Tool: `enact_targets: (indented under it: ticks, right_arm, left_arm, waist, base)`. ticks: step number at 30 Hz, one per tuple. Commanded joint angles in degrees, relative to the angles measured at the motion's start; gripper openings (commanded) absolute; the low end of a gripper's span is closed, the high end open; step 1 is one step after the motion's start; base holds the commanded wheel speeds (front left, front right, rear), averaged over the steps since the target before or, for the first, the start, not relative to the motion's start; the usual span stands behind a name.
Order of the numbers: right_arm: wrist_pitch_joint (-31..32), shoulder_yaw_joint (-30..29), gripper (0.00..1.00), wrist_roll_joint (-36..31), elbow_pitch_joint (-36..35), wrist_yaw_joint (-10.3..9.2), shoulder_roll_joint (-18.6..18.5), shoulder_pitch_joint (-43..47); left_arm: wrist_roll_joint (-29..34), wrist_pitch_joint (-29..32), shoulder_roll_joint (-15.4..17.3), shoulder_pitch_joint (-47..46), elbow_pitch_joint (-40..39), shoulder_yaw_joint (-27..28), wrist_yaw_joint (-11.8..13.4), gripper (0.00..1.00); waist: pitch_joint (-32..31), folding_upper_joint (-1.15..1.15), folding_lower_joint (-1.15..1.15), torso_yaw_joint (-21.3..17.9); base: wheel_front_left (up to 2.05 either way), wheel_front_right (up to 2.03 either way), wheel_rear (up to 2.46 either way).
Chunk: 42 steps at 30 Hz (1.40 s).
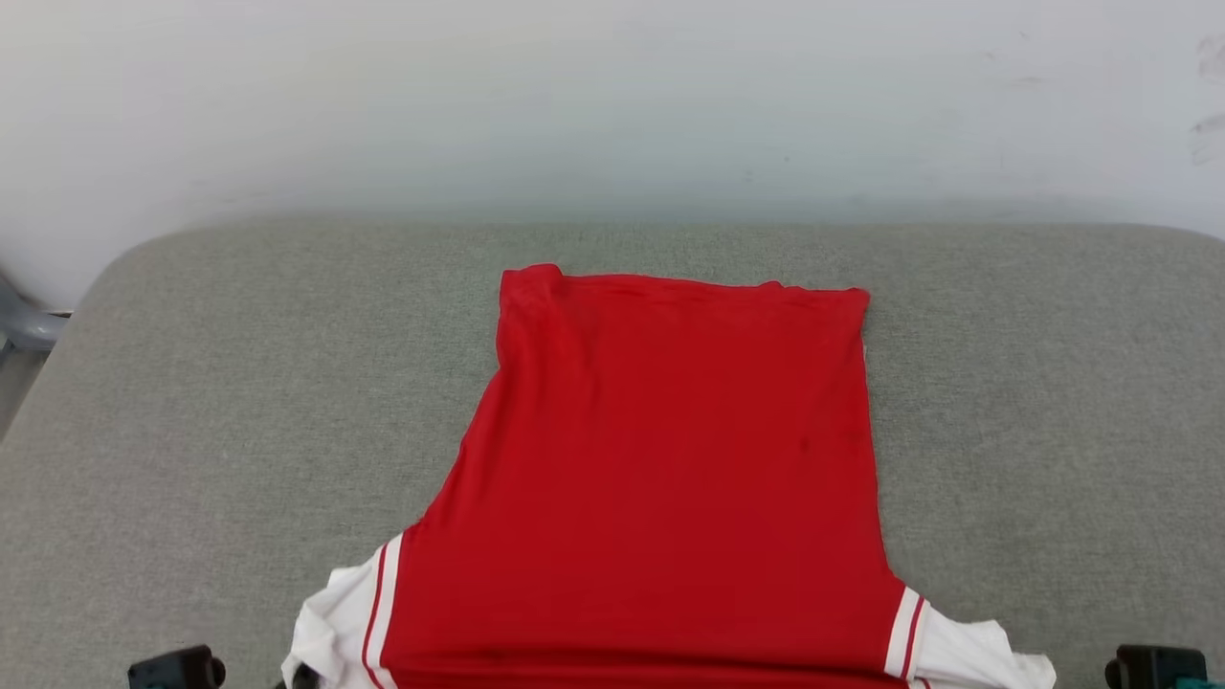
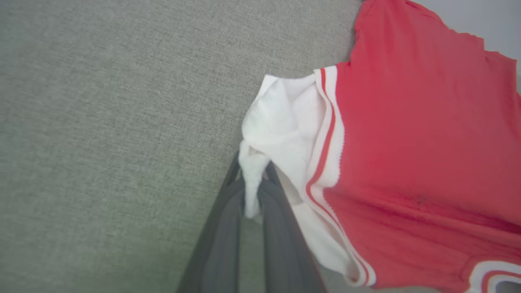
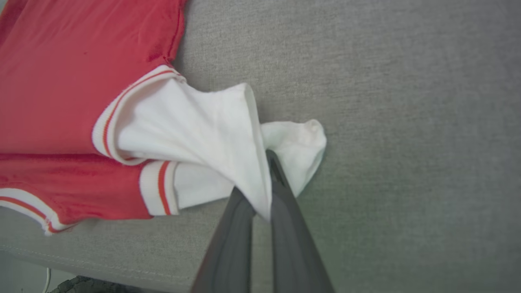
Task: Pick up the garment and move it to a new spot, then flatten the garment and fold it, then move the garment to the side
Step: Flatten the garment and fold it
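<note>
The garment (image 1: 660,469), a bright red sports shirt with white sleeves and red-and-white striped bands, lies spread on the grey padded surface, its near end at the head view's bottom edge. My left gripper (image 2: 253,179) is shut on the white sleeve fabric (image 2: 281,122) at the shirt's left side, a fold of cloth pinched between the dark fingers. The right gripper (image 3: 266,179) is shut on the other white sleeve (image 3: 211,130), cloth draped over its fingers. Both sleeves are bunched at the grips.
The grey cloth-covered table (image 1: 239,402) stretches wide on both sides of the shirt, with its far edge against a pale wall (image 1: 612,105). Its near edge and stitched seam (image 3: 101,264) lie just below the shirt's collar end. Dark arm parts (image 1: 177,668) sit at the bottom corners.
</note>
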Motion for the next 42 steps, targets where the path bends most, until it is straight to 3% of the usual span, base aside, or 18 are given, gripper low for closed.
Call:
enact_targets:
  ticks: [1,2,3,4,5,6,17,25,34,39,42]
  right_arm:
    - [0.45,-1.13,0.0,-0.45,-0.93,-0.36,0.2,1.05]
    - [0.96,-1.29,0.02,-0.77,-1.72,-0.36,0.72,1.7]
    - [1.32,-1.12,0.28,-0.79,-2.18,-0.35,1.21,2.1]
    - [1.37,-0.92,0.48,-0.91,-2.8,-0.33,1.51,2.34]
    - [0.91,-0.71,0.95,-1.1,-3.51,-0.3,1.59,2.35]
    - [0.78,-0.38,1.0,-1.12,-3.99,-0.3,1.66,2.17]
    - [-3.3,-7.18,1.0,-1.88,-11.85,-0.26,-1.34,-1.56]
    - [-0.76,-9.12,1.0,0.84,-4.67,-0.25,-4.51,-16.88]
    - [15.17,-3.54,1.0,4.9,9.12,-0.25,-12.05,-39.51]
    - [24.88,-0.33,1.0,5.8,12.75,-0.25,-15.17,-49.07]
    - [27.32,1.7,1.0,5.6,14.04,-0.25,-16.4,-53.46]
  left_arm:
    - [0.13,0.08,0.95,1.15,-0.94,0.43,1.02,0.0]
    - [0.54,0.2,1.14,1.92,-1.75,0.1,1.32,0.0]
    - [0.76,0.24,1.1,2.41,-2.63,-0.15,1.67,0.0]
    - [0.82,0.32,0.89,2.77,-3.33,-0.3,1.79,0.0]
    - [0.91,0.66,0.73,3.0,-3.85,-0.65,1.88,0.0]
    - [0.9,1.04,0.62,3.08,-4.4,-0.98,1.96,0.0]
    - [3.26,0.68,0.85,0.17,-10.01,-2.56,2.85,0.0]
    - [5.6,-0.46,-0.28,-4.32,-14.13,-4.21,3.14,0.0]
    - [8.02,-3.18,-3.58,-13.03,-14.78,-7.41,0.67,0.0]
    - [8.62,-4.3,-5.06,-17.37,-13.1,-8.89,-1.36,0.0]
    - [8.83,-4.94,-5.79,-19.6,-11.95,-9.66,-2.39,0.0]
  waist:
    - [-0.05,0.0,0.02,0.07]
    - [-0.01,0.0,0.02,0.09]
    - [0.02,0.0,0.02,0.12]
    - [0.09,0.0,0.02,0.1]
    - [0.21,0.0,0.02,0.08]
    - [0.39,0.0,0.02,0.04]
    - [2.13,0.0,0.02,0.7]
    - [7.99,0.0,0.02,3.87]
    - [17.84,0.0,0.02,9.96]
    - [22.07,0.0,0.02,13.23]
    - [24.28,0.0,0.02,14.37]
  base:
    - [0.0,0.0,0.0]
    - [0.0,0.0,0.0]
    - [0.0,0.0,0.0]
    - [0.0,0.0,0.0]
    - [0.0,0.0,0.0]
    - [0.0,0.0,0.0]
    - [0.0,0.0,0.0]
    - [0.0,0.0,0.0]
    - [0.0,0.0,0.0]
    - [0.0,0.0,0.0]
    - [0.0,0.0,0.0]
